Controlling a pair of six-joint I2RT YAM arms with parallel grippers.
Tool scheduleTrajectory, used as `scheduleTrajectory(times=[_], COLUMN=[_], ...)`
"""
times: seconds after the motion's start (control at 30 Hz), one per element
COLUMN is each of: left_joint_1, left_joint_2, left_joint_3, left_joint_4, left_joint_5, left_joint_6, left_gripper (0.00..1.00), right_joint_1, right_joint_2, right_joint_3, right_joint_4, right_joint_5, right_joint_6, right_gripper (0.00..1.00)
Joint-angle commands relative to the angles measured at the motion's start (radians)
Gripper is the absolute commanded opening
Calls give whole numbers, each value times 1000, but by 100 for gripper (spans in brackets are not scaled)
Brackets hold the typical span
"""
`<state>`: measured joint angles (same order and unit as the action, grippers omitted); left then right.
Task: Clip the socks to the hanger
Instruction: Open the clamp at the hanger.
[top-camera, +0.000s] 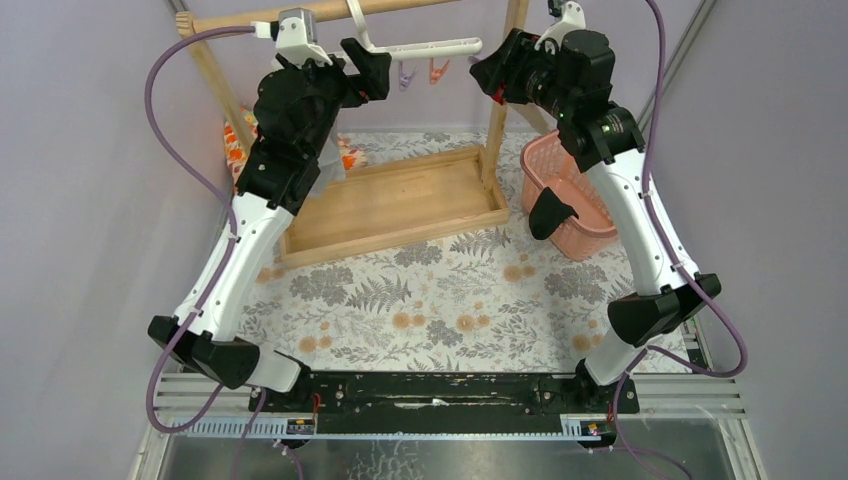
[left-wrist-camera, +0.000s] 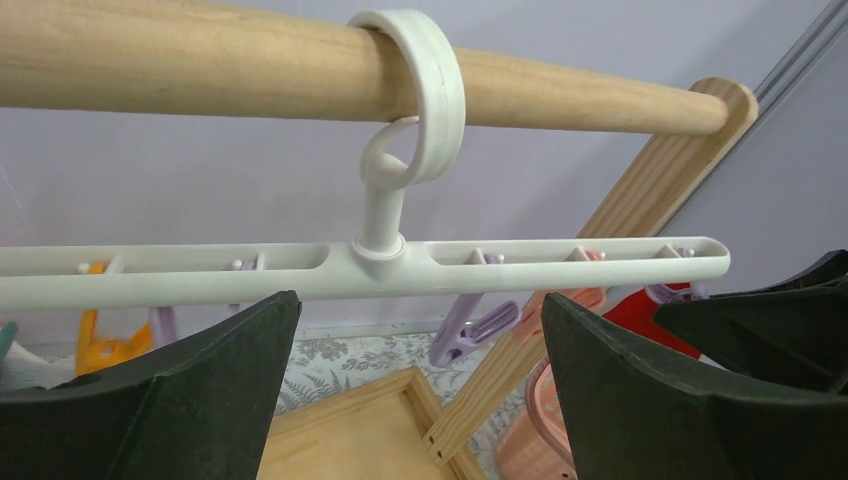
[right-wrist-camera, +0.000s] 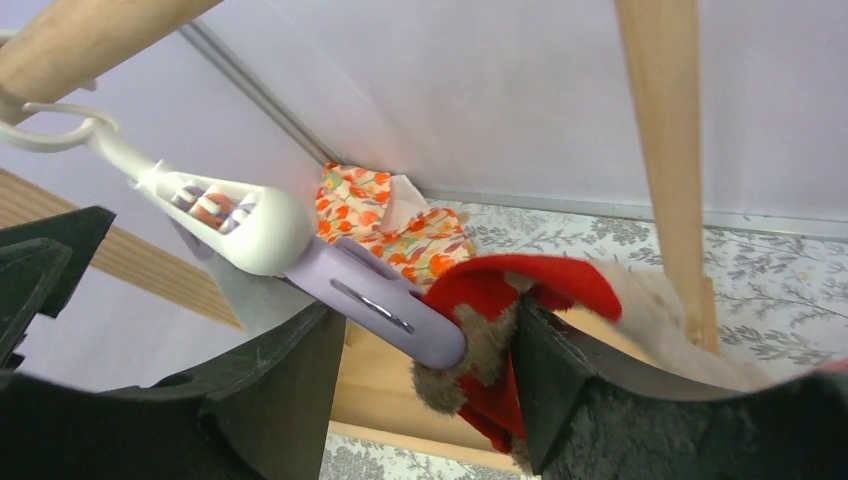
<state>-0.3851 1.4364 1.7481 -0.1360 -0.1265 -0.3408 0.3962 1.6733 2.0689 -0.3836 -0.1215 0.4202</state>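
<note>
The white hanger (top-camera: 425, 48) hangs by its hook (left-wrist-camera: 425, 90) from the wooden rail, with purple (top-camera: 405, 76) and orange (top-camera: 437, 70) clips under its bar (left-wrist-camera: 560, 265). My left gripper (left-wrist-camera: 420, 305) is open and empty just below the bar's middle. My right gripper (right-wrist-camera: 428, 312) is open at the bar's right end. A purple clip (right-wrist-camera: 385, 305) lies between its fingers. The beige sock with the red end (right-wrist-camera: 520, 280) drapes over the right finger and touches the clip's tip. I cannot tell if the clip grips it. The black sock (top-camera: 552, 212) hangs over the basket's rim.
A pink basket (top-camera: 590, 225) stands at the right. A shallow wooden tray (top-camera: 400, 200) forms the rail frame's base, with posts (right-wrist-camera: 665, 150) at both ends. The orange flower-patterned cloth (right-wrist-camera: 400, 225) lies at the back left. The purple wall is close behind.
</note>
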Motion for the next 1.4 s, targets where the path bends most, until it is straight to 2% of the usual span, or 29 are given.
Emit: scheduleTrajectory(times=[0.0, 0.23, 0.37, 0.57, 0.8, 0.93, 1.13, 1.37], left_joint_1=[5, 3, -15, -118, -167, -167, -167, -179], left_joint_2=[-19, -54, -108, -215, -272, -248, -174, -81], left_joint_3=[-28, -128, -199, -374, -575, -671, -701, -559], left_joint_4=[71, 132, 162, 322, 596, 788, 947, 876], left_joint_5=[34, 109, 93, -50, -52, -68, -47, -59], left_joint_6=[-25, -62, -42, 135, 302, 414, 501, 598], left_gripper=[99, 97, 93, 92, 92, 93, 96, 96], right_joint_1=[0, 0, 0, 0, 0, -1, 0, 0], right_joint_2=[3, -16, -15, -18, -36, -35, -40, -41], right_joint_3=[27, -27, -35, -70, -120, -118, -131, -106], right_joint_4=[90, 140, 166, 201, 231, 232, 235, 207], right_joint_5=[-109, -136, -166, -191, -192, -191, -184, -173], right_joint_6=[26, 36, 58, 81, 67, 49, 31, 3], right_gripper=[66, 66, 66, 65, 65, 65, 66, 66])
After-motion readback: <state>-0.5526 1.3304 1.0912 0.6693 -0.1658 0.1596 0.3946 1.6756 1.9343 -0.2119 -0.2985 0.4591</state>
